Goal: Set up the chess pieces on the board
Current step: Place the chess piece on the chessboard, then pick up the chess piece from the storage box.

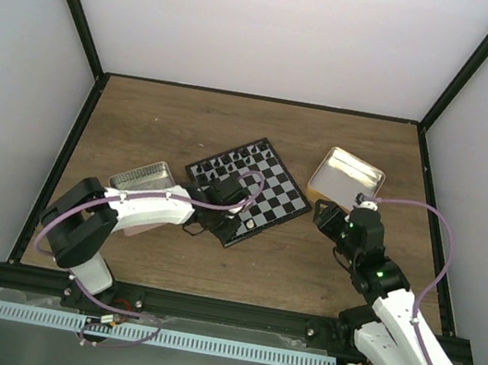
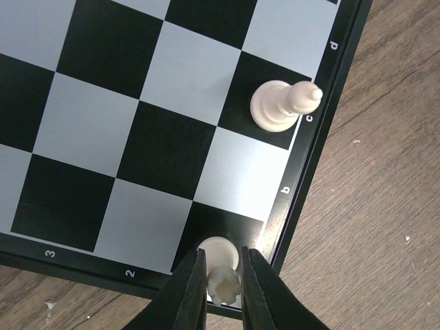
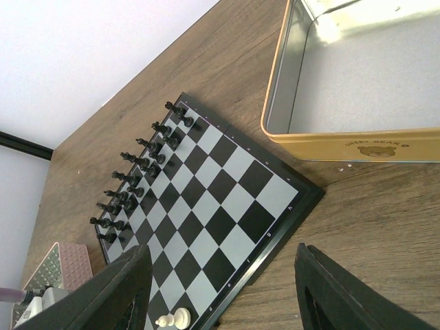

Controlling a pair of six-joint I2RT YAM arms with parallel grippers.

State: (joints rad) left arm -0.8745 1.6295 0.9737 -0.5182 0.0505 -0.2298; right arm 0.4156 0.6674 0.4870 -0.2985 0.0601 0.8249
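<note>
The board (image 2: pixel 185 69) fills the left wrist view, with its near corner at the bottom. My left gripper (image 2: pixel 223 285) is closed round a cream-white rook (image 2: pixel 221 273) whose base rests on the black corner square; both fingers lie against its top with no clear gap. Two files along the same row, a second cream-white piece (image 2: pixel 282 104) stands on the black c square. From above, the left gripper (image 1: pixel 240 217) hovers over the board's (image 1: pixel 270 196) near corner. My right gripper (image 3: pixel 221 251) is open and holds nothing, over bare wood near the board's (image 3: pixel 227 199) right side.
Black pieces (image 3: pixel 137 185) line the board's far two rows. A gold tin (image 1: pixel 346 176) lies beyond the right gripper, and its wall (image 3: pixel 344 141) stands close ahead in the right wrist view. A pink tin (image 1: pixel 144 177) sits left of the board, partly under the left arm.
</note>
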